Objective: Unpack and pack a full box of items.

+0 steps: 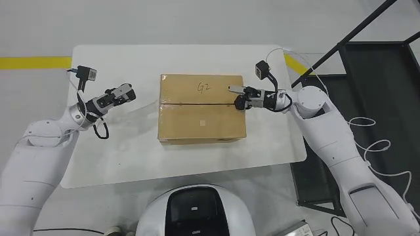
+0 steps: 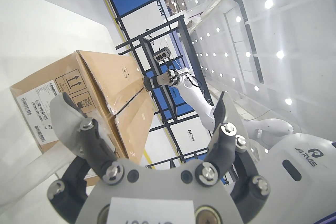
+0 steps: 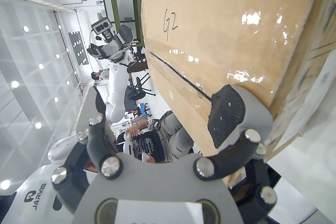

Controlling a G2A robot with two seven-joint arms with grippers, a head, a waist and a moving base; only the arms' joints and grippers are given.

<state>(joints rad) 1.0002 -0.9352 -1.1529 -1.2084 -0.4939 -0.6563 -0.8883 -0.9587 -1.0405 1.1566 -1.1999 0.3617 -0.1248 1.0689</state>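
Cardboard box [image 1: 202, 108] sits mid-table [image 1: 131, 157], flaps shut, clear tape along the centre seam, so contents are hidden. Handwritten mark on the far flap, labels on its left side.

L arm: low over the table, left gripper [image 1: 125, 94] near the box's left side but apart from it, fingers [image 2: 65, 109] spread wide, nothing held.

R arm: stretched in from the right, right gripper [image 1: 237, 98] at the box's right edge by the seam end. Jaws apart, nothing gripped, one pad [image 3: 227, 114] right at the top edge; can't tell if it touches.
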